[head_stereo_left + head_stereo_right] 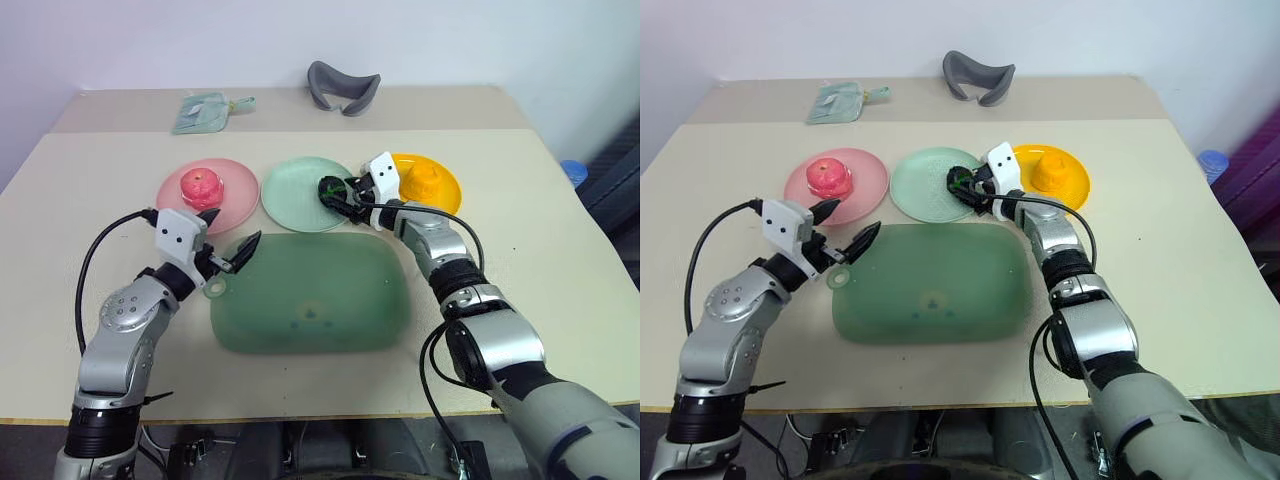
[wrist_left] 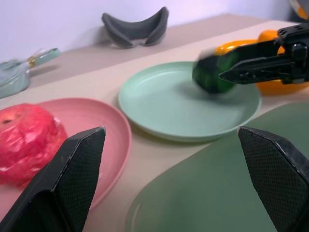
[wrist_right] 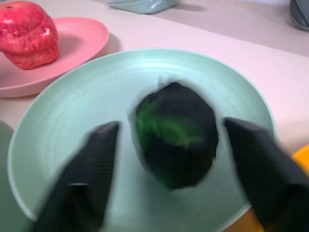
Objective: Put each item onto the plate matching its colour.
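A dark green-and-black ball [image 3: 174, 135] is on the right part of the mint green plate [image 1: 292, 197]. My right gripper [image 1: 338, 193] is open around the ball, with a finger on each side and a small gap to each. A red-pink apple-like ball [image 1: 201, 186] sits on the pale pink plate [image 1: 238, 195]. An orange lump [image 1: 420, 181] rests on the yellow-orange plate [image 1: 448, 190]. My left gripper [image 1: 232, 230] hangs open and empty just in front of the pink plate, at the tray's left corner.
A large translucent green tray [image 1: 310, 300] lies in front of the three plates. At the table's back are a grey curved object [image 1: 343, 88] and a pale green pouch [image 1: 205, 110]. A blue item [image 1: 572, 170] sits off the table's right edge.
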You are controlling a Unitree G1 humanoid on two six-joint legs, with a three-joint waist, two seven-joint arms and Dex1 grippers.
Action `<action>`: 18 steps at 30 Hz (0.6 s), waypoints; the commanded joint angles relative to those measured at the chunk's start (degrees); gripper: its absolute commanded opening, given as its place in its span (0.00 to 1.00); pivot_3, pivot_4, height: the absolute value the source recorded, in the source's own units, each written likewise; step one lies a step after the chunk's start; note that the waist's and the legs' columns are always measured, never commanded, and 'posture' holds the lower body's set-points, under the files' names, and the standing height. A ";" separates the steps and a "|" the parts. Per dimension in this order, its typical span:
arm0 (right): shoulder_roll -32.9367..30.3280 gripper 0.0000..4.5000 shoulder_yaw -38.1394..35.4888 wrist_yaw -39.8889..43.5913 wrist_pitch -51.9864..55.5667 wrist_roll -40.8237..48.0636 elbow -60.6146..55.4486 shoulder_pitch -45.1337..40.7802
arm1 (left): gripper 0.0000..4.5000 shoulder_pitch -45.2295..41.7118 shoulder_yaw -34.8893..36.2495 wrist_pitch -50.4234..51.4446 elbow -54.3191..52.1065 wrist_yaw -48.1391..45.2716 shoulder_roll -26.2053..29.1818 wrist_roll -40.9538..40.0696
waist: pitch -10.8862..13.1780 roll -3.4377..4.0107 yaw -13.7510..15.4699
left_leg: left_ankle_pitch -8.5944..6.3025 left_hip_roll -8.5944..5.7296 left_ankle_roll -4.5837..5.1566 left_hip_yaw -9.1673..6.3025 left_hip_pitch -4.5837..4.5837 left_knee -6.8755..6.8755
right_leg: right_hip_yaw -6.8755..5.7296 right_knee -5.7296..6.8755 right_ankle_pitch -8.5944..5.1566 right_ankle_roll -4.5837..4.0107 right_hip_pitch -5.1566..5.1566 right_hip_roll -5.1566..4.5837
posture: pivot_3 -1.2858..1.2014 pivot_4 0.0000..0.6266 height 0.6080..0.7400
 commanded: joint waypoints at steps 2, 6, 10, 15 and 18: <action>-1.13 0.99 -1.72 4.35 -1.76 1.29 -7.66 1.28 | 1.00 1.86 1.32 -6.20 0.18 1.85 0.47 4.55 | 0.00 0.00 0.09 | 0.00 0.01 0.00 0.00 0.00 0.00 | 0.00 0.00 0.00 0.00 0.00 0.00 | 0.52 0.24 1.00; -6.19 0.99 -2.33 8.64 6.20 4.31 -27.77 10.80 | 1.00 3.59 1.77 -11.31 1.31 -0.64 0.29 4.05 | 0.00 0.00 0.60 | 0.00 -0.01 0.00 -0.05 -0.01 0.02 | -0.02 0.00 0.00 0.00 0.05 -0.05 | 0.52 0.24 1.00; -13.83 0.99 -3.74 11.51 18.13 9.24 -50.78 23.28 | 1.00 6.53 2.99 -11.56 1.07 -4.92 1.75 0.89 | 0.00 0.00 1.27 | -0.01 -0.01 0.02 -0.05 -0.02 0.01 | -0.01 -0.04 0.00 0.01 0.03 -0.09 | 0.52 0.24 1.00; -23.74 0.99 -10.09 12.25 27.87 15.91 -73.65 42.95 | 1.00 11.42 7.10 -10.01 0.14 -8.95 2.84 -5.62 | 0.00 -0.01 1.82 | -0.03 0.01 0.03 -0.08 0.01 -0.05 | -0.01 -0.11 0.00 0.00 0.06 -0.09 | 0.52 0.24 1.00; -25.36 0.99 -14.36 11.44 28.01 17.49 -79.17 51.18 | 1.00 13.60 8.33 -10.06 0.28 -14.34 6.31 -7.31 | -0.01 -0.02 1.55 | -0.16 0.02 0.28 -0.09 0.10 -0.02 | 0.01 -0.09 0.00 -0.01 0.16 -0.09 | 0.52 0.24 1.00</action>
